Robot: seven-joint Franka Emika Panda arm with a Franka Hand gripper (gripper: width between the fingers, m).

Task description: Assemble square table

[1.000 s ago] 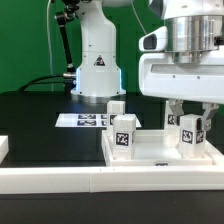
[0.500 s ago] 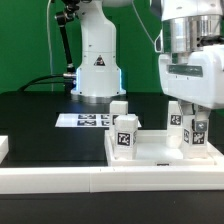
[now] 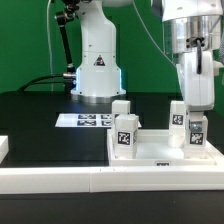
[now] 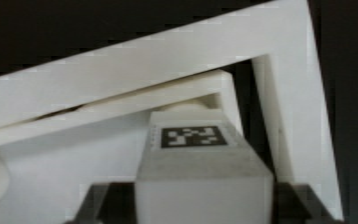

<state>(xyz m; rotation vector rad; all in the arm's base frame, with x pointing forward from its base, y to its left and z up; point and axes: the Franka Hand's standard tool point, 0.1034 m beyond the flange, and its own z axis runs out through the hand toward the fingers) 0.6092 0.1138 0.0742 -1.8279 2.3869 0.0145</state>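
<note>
Since the earlier frame we are rotating our wrist, twisting the leg (image 3: pixel 194 132) into the square table (image 3: pixel 160 150) lying on the surface (image 3: pixel 40 110) against the border wall (image 3: pixel 60 180). Our gripper (image 3: pixel 194 120) is holding that leg narrowly, keeping it upright for threading at the corner.

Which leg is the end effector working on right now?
Start at the white plastic square slab at the front of the black table, on the exterior view's right. Four short white tagged block legs stand on it. The one meant is the front leg on the exterior view's right, directly beneath the end effector, whose fingers straddle its top; the others stand free.
</note>
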